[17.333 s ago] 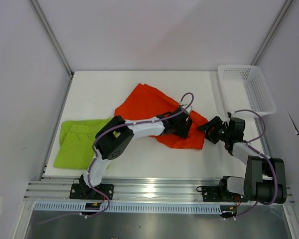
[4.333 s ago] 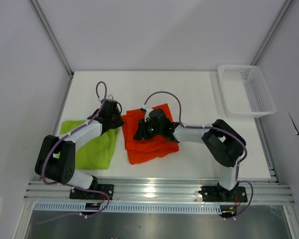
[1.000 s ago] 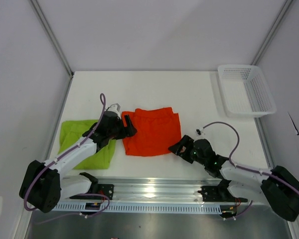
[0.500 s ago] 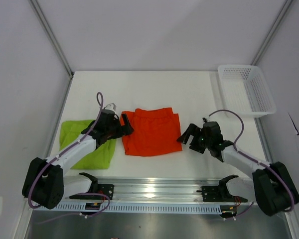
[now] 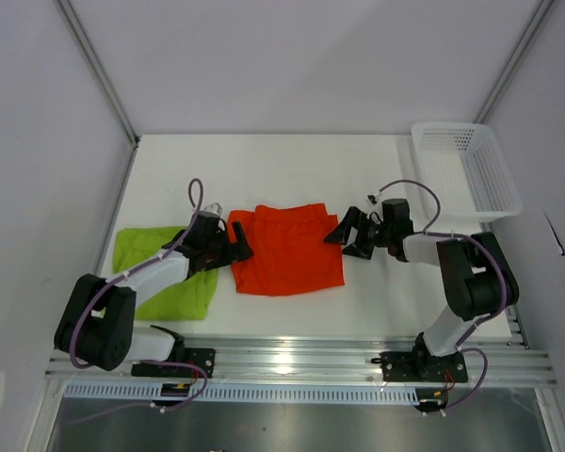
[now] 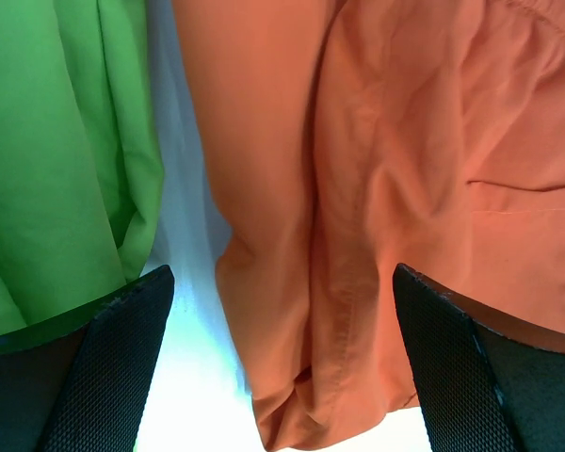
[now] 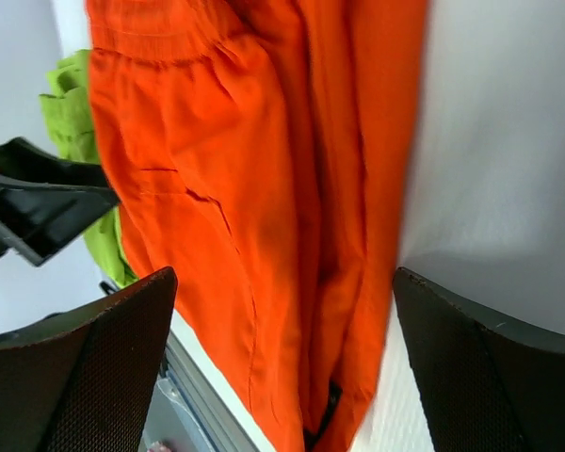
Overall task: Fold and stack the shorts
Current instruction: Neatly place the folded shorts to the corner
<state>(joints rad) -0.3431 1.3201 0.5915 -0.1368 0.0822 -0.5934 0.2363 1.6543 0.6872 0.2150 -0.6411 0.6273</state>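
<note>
I have both arms low over the table (image 5: 292,174), one at each side of the orange-red shorts (image 5: 287,262), which lie folded into a tidy rectangle near the middle, waistband toward the far side. The left gripper (image 5: 239,241) sits at their left edge and the right gripper (image 5: 343,239) at their right edge, both with jaws spread wide and nothing between them. The lime green shorts (image 5: 160,273) lie folded just to the left, with a thin strip of bare table between the two pairs. I judge the folding done and the stacking in hand. Next I need to pinch one pair by an edge through all its layers and carry it onto the other without the fold opening.
</note>
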